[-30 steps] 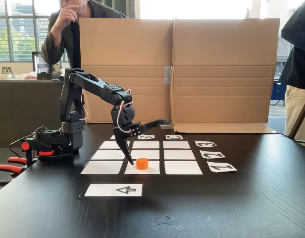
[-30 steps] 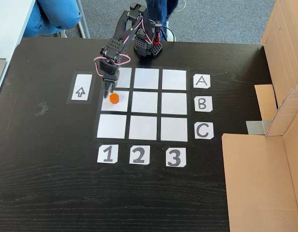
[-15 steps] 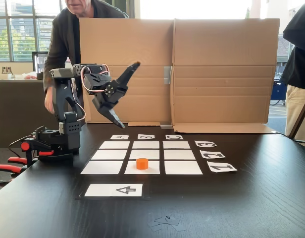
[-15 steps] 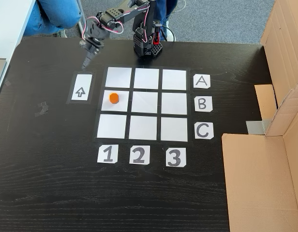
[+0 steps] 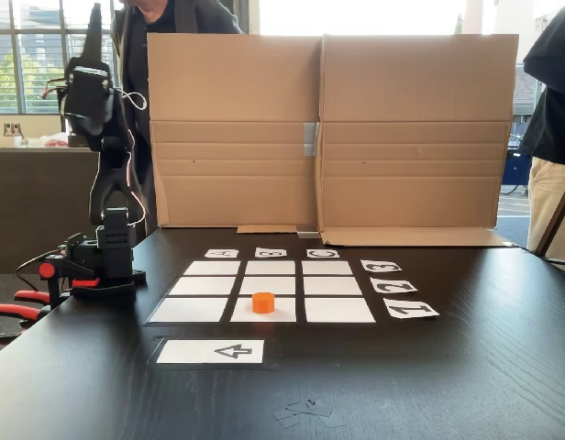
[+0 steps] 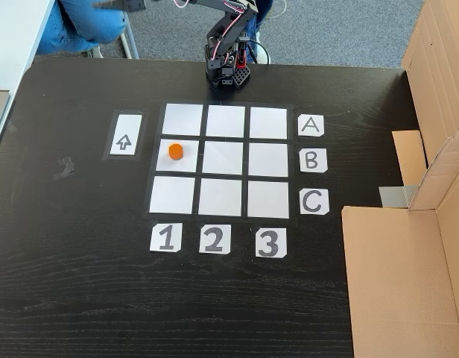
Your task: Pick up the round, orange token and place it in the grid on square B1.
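Fingers (image 5: 94,20) raised straight up atop the folded arm, openness indiscernible, token (image 6: 176,151) on square B1 (image 6: 186,158)

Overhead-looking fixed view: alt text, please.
An orange token sits on square B1 of a 3x3 white paper grid on a black table. The arm's base stands at the far edge; cardboard lies right.

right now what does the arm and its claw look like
The arm is matte black plastic, built of boxy servo segments, with thin white and reddish cables looping along it. Its base is a black block at the table's edge, with orange-handled clamps beside it. The claw is black and tapers to a point.
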You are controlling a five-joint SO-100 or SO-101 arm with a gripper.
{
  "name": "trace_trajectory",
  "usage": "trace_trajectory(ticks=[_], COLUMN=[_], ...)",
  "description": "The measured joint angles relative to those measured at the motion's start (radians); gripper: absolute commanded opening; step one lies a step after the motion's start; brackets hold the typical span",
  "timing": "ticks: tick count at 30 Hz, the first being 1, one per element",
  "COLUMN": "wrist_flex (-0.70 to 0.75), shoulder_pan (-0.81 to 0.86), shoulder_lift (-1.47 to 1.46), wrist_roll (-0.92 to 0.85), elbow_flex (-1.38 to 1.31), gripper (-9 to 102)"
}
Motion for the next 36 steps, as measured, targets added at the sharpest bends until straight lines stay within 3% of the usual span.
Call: trace_trajectory(ticks=[3,8,11,15,24,36], wrist_flex=[0.0,0.011,0.095,0.199,0.273,0.322], shoulder_pan=[0.112,0.276,0.322,0.333,0.316,0.299], shoulder_lift=[0.049,0.127,0.199,0.304,0.621,0.968], wrist_roll=[0.06,0.147,0.17,0.17,0.178,0.178], elbow_flex=[0.026,0.103,0.224,0.402,0.785,1.097], gripper=[-1,-1,-1,-1,-1,-1])
